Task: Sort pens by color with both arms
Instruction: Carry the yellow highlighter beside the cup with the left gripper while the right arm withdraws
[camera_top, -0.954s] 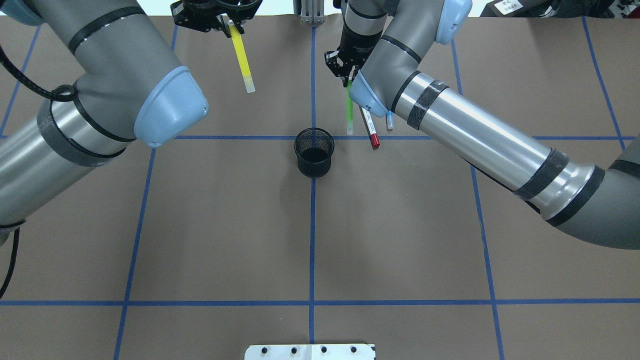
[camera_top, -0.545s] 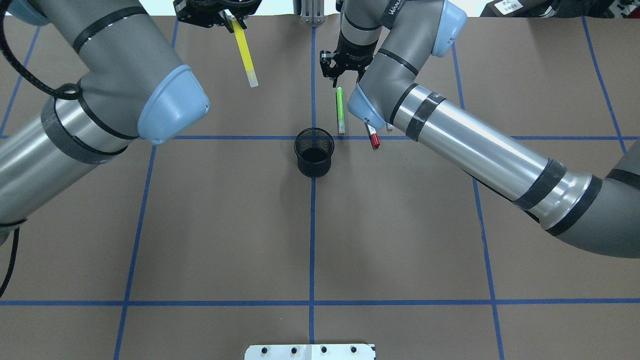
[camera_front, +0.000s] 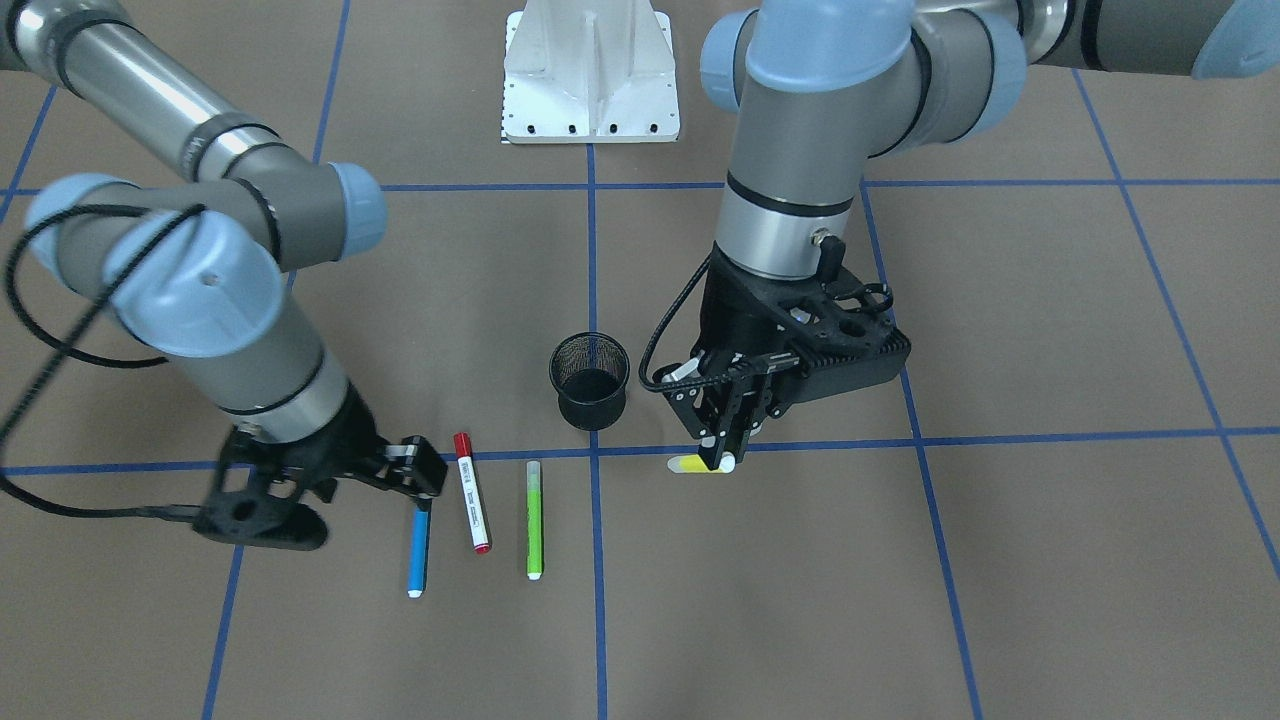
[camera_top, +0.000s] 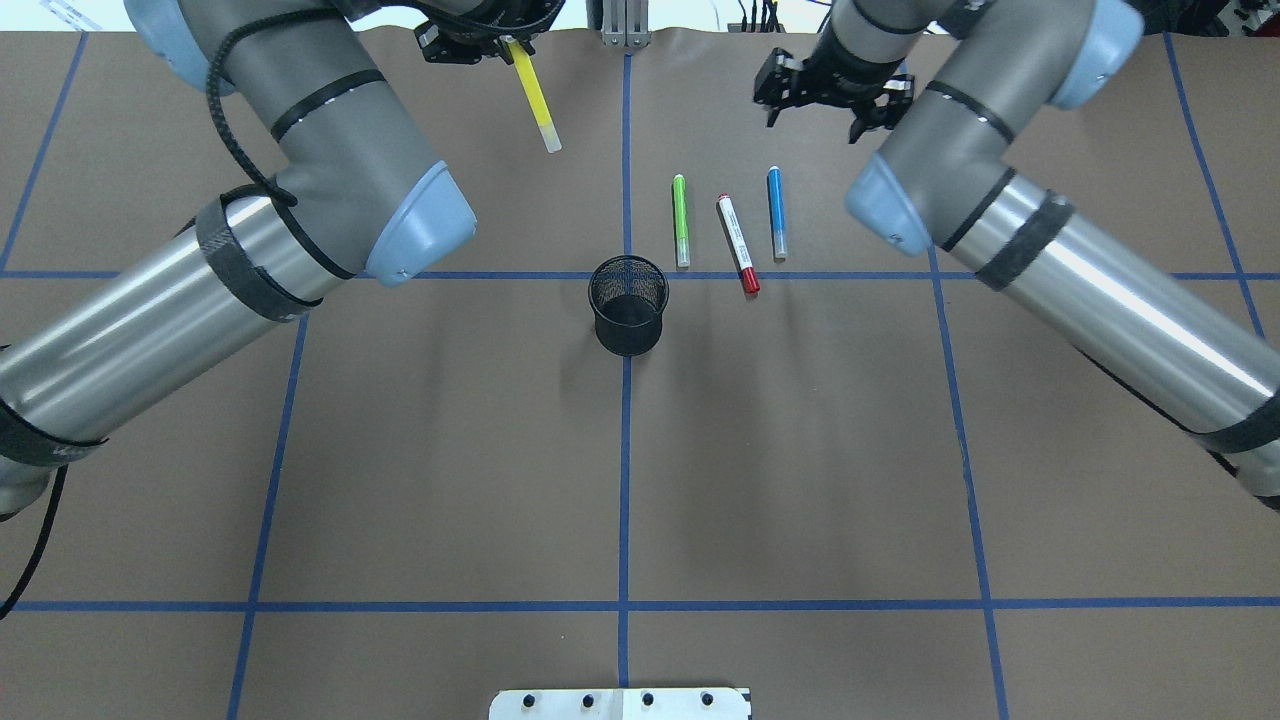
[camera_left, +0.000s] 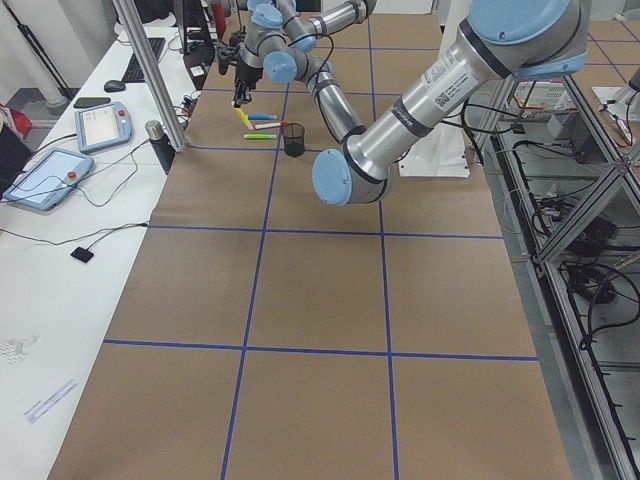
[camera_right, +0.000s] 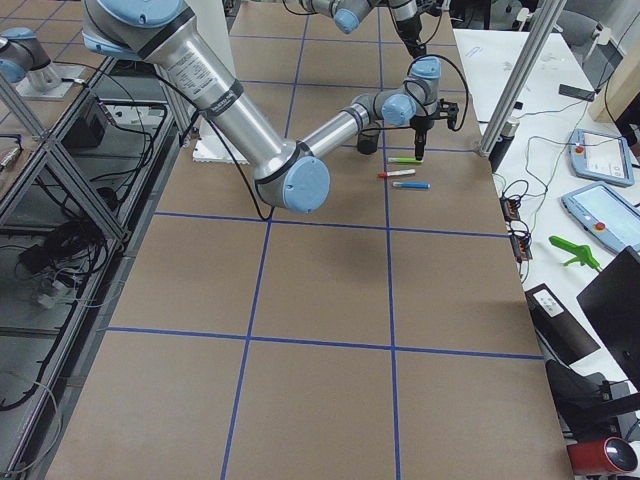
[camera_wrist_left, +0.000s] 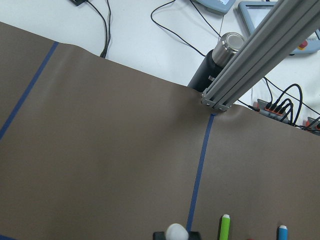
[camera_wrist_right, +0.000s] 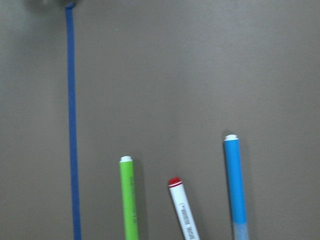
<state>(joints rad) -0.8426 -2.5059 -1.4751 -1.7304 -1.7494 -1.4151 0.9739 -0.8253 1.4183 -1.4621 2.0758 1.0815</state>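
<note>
Left claw (camera_front: 722, 452) downward around yellow pen (camera_top: 535, 105)

My left gripper (camera_front: 724, 452) hides part of the yellow pen (camera_front: 689, 465) (one end shows). My right wrist view crops the blue pen (camera_wrist_right: 234, 190).

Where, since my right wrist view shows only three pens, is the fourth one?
Observer: The left tool is shut on the yellow pen, held left of the centre line.
Operator: Am I carrying anything on my side?
Observer: No. The right tool is open and empty, near the blue pen.
Operator: Anything put away so far?
Observer: It seems not: the black mesh cup on the centre line looks empty.
</note>
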